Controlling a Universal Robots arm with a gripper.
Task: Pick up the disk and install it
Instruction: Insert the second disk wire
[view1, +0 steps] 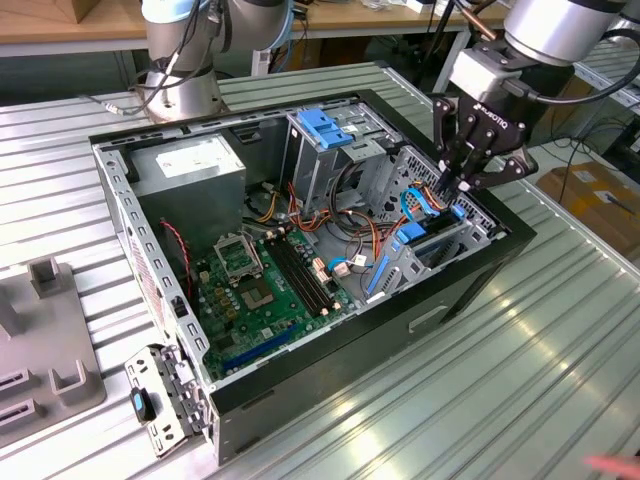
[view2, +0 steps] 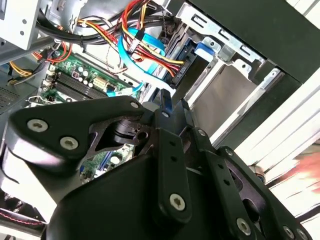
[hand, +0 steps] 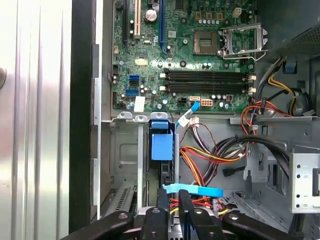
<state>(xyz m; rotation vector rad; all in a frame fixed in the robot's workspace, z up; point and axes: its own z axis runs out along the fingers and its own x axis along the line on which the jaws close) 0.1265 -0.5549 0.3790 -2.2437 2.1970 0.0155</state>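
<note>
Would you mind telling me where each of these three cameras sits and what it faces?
Exterior view: off the arm, above the table, looking down into the open computer case; the arm's gripper hangs over the drive bays at the exterior view's right.
First wrist view: on the arm, looking into the case at the green circuit board; gripper in the foreground.
Second wrist view: on the arm, looking past the gripper at coloured cables.
Shared: all show the gripper and circuit board.

I see a ribbed, shiny metal tabletop (view1: 520, 330) under the matt black computer case (view1: 470, 285). Inside the case sit a glossy green circuit board (view1: 255, 290), bare grey steel brackets (hand: 125, 145) and blue plastic latches (view1: 325, 125). My tool (view1: 462, 185) looks matt black metal.
</note>
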